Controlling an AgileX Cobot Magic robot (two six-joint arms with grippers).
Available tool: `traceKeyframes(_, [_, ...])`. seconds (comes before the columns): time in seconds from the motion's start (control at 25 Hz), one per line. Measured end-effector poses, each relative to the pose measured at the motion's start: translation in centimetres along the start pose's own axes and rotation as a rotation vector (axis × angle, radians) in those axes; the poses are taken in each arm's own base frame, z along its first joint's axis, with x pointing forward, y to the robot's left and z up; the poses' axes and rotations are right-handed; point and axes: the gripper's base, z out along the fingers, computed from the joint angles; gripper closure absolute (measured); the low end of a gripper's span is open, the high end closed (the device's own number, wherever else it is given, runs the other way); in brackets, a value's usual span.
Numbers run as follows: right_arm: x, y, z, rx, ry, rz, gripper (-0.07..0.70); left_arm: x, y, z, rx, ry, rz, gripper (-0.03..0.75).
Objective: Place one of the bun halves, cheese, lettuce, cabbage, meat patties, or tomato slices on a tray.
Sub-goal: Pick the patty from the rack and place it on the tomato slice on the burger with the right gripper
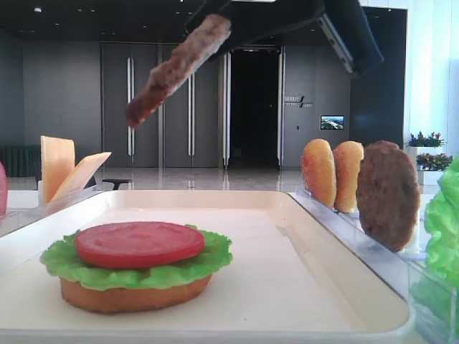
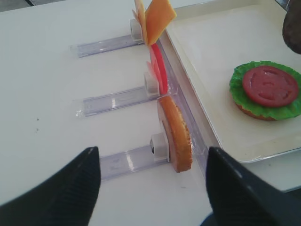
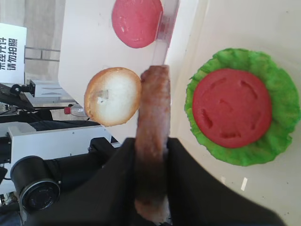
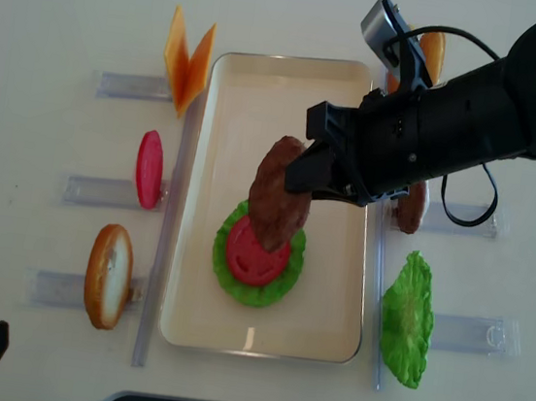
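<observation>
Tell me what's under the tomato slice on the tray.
A frilly lettuce leaf lies directly under the tomato slice, with a bun half beneath that on the tray. The bun's top face is covered.

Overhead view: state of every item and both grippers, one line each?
Dark brown meat patty: gripped, airborne above the stack.
Right gripper: shut on the patty.
Left gripper: open, empty.
Red tomato slice: flat on green frilly lettuce and bun, on the tray.
Cream-white tray: holds the stack only.
Second tomato slice: upright in clear rack.
Cheese slices: upright in rack.
</observation>
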Motion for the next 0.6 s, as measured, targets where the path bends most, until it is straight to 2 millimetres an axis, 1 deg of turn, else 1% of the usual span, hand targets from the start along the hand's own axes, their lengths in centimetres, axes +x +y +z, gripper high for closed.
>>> traceKeyframes(0.12, [-0.1, -0.4, 0.8, -0.013, 0.011, 0.004, 0.468, 0.0, 0.0, 0.0, 0.000, 0.000, 0.000, 0.181])
traceKeyframes(0.4, [-0.4, -1.1, 1.7, -0.034, 0.010, 0.021, 0.468, 0.0, 0.0, 0.0, 0.000, 0.000, 0.000, 0.181])
traceKeyframes(0.6, [-0.5, -1.1, 1.9, -0.059, 0.012, 0.026, 0.468, 0.0, 0.0, 0.0, 0.000, 0.000, 0.000, 0.181])
